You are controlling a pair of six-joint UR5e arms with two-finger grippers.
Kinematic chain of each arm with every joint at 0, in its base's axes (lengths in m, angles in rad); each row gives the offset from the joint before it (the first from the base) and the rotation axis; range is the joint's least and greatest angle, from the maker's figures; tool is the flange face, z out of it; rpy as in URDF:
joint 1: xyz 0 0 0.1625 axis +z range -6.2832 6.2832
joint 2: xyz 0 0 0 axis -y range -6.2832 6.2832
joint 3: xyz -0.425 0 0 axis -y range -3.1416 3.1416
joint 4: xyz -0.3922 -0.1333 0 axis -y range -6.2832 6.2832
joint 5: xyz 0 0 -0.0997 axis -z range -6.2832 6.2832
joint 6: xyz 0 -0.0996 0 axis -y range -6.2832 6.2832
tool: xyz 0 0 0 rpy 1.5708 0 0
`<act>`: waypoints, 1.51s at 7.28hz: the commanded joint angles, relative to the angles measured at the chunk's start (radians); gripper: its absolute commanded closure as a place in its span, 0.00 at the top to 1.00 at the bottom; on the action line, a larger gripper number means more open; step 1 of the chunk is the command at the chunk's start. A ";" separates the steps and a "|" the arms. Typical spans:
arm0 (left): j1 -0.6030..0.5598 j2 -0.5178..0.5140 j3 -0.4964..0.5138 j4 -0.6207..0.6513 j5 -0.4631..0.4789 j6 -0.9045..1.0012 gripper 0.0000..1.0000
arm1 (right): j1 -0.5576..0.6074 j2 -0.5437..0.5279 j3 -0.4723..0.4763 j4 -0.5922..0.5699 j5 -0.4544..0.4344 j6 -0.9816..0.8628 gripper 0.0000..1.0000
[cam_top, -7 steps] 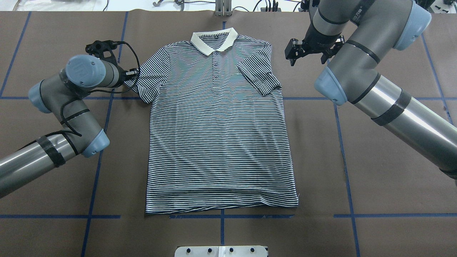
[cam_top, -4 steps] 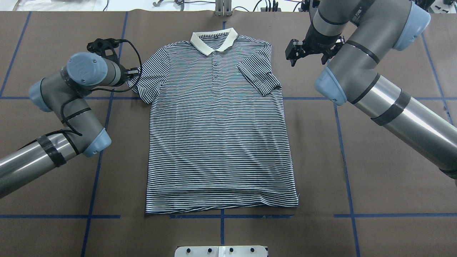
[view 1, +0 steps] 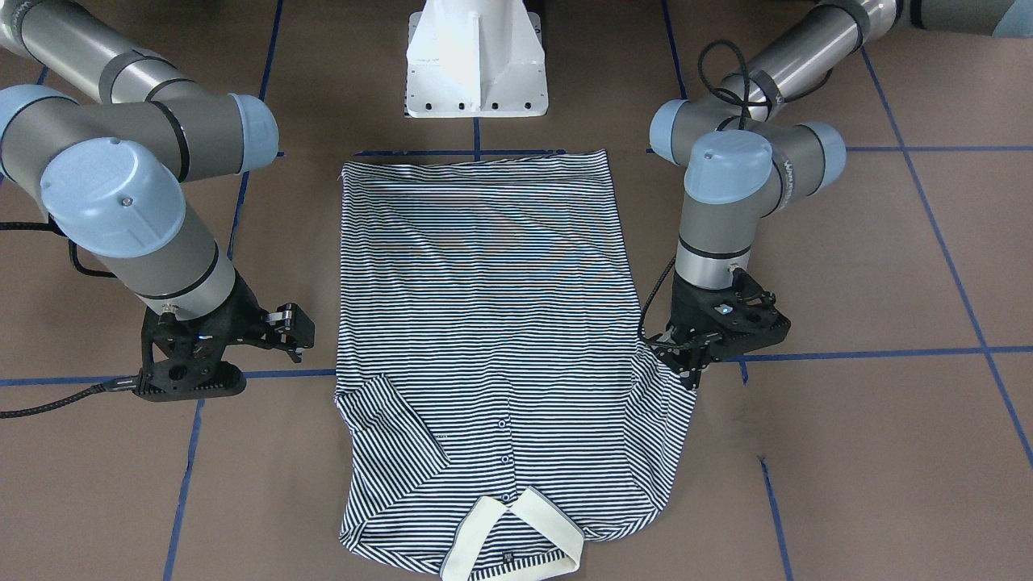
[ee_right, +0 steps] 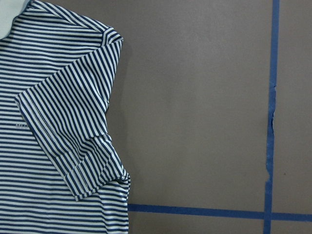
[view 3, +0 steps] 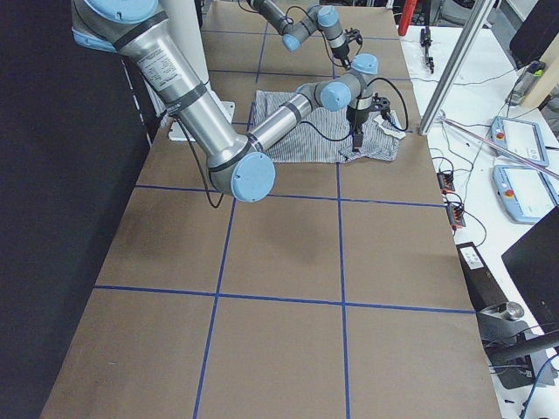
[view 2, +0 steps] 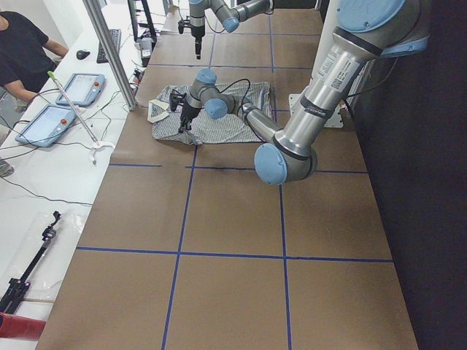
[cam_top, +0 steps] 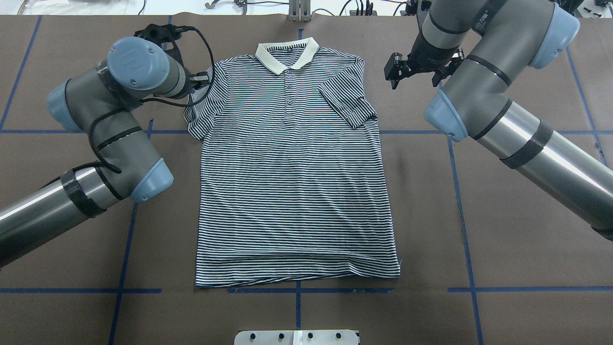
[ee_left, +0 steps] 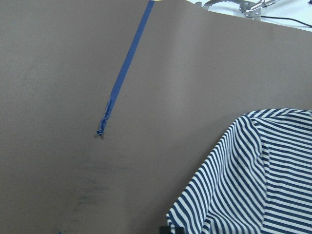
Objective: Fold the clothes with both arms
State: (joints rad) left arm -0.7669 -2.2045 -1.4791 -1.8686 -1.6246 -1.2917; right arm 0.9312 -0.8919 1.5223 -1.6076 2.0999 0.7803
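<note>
A navy-and-white striped polo shirt (cam_top: 297, 191) lay front-up and mostly flat in the middle of the brown paper-covered surface (cam_top: 517, 268). Its cream-white collar (cam_top: 308, 53) pointed away from the robot, and its hem (cam_top: 297, 273) lay nearest the white pedestal base (view 1: 476, 56). Blue tape lines (cam_top: 527, 290) crossed the surface in a grid, and one ran just under the hem.

The shirt's right sleeve (cam_top: 346, 101) lay folded inward across the chest, with its cuff slanting beside the button placket. The left sleeve (cam_top: 203, 108) was out to the side. Its outer edge was bunched and drawn up off the surface.

The grey left arm (cam_top: 115, 120), with light blue joint caps, bent in over that side. The black left gripper (view 1: 690, 363) pointed down at the sleeve's edge, its jaws clenched on the striped fabric. The left wrist view showed the sleeve's rounded cuff close at the bottom of the frame, with bare brown paper beyond it.

The grey right arm (cam_top: 483, 81) reached in from the other side. The black right gripper (cam_top: 393, 72) hovered over bare surface beside the shirt's right shoulder, clear of the fabric. Its jaws were parted and held nothing. The right wrist view looked straight down on the folded sleeve and a tape crossing.
</note>
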 commanded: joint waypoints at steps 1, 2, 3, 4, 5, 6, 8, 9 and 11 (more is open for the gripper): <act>0.015 -0.162 0.142 0.008 0.002 -0.039 0.00 | 0.004 -0.033 0.002 0.080 0.043 -0.003 1.00; 0.038 -0.226 0.220 0.002 0.005 -0.081 0.00 | 0.018 -0.050 0.010 0.080 0.049 -0.006 1.00; 0.046 -0.283 0.286 -0.016 0.006 -0.084 0.00 | 0.032 -0.061 0.010 0.080 0.066 -0.013 1.00; 0.054 -0.305 0.340 -0.074 0.006 -0.122 0.00 | 0.032 -0.061 0.010 0.080 0.066 -0.018 1.00; 0.063 -0.302 0.373 -0.127 0.011 -0.129 0.02 | 0.032 -0.061 0.010 0.081 0.066 -0.016 1.00; 0.064 -0.294 0.393 -0.144 0.015 -0.118 0.99 | 0.032 -0.061 0.010 0.081 0.065 -0.016 1.00; 0.063 -0.297 0.352 -0.155 0.016 -0.123 1.00 | 0.031 -0.062 0.012 0.081 0.063 -0.006 1.00; 0.060 -0.293 0.311 -0.155 -0.004 -0.126 1.00 | 0.026 -0.065 0.041 0.081 0.058 0.005 1.00; 0.060 -0.165 0.106 -0.133 -0.087 -0.109 1.00 | -0.012 -0.187 0.175 0.081 0.052 0.136 1.00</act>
State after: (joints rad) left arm -0.7065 -2.4503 -1.2355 -2.0143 -1.6791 -1.4087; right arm 0.9452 -1.0106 1.6236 -1.5270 2.1568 0.8272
